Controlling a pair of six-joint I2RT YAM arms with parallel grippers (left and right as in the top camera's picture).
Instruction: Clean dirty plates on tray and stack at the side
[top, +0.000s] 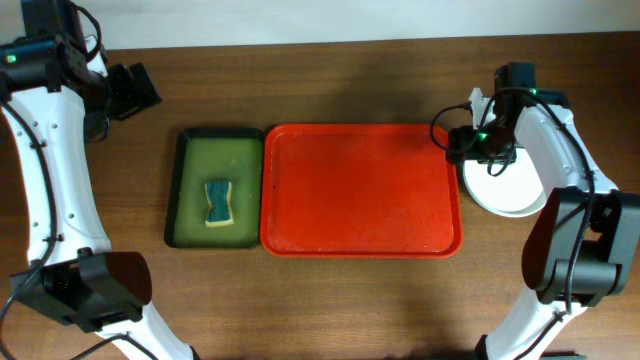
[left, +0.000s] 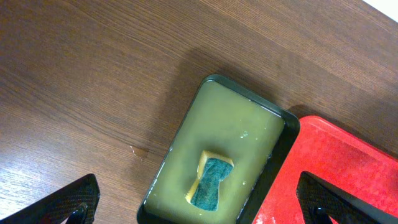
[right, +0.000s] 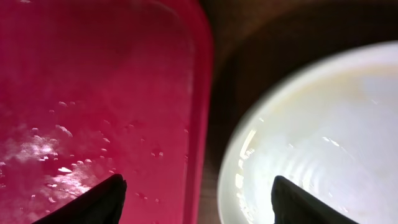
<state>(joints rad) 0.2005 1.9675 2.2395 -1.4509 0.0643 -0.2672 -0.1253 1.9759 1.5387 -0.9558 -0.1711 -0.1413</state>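
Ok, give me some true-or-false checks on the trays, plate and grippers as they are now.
The red tray holds no plates. True.
The sponge lies on the red tray. False: it lies in the green tray.
A white plate sits on the table right of the red tray. True.
The right gripper is clamped on the plate. False: it is open, holding nothing.
The left gripper hangs over the red tray. False: it is over the table, beyond the green tray.
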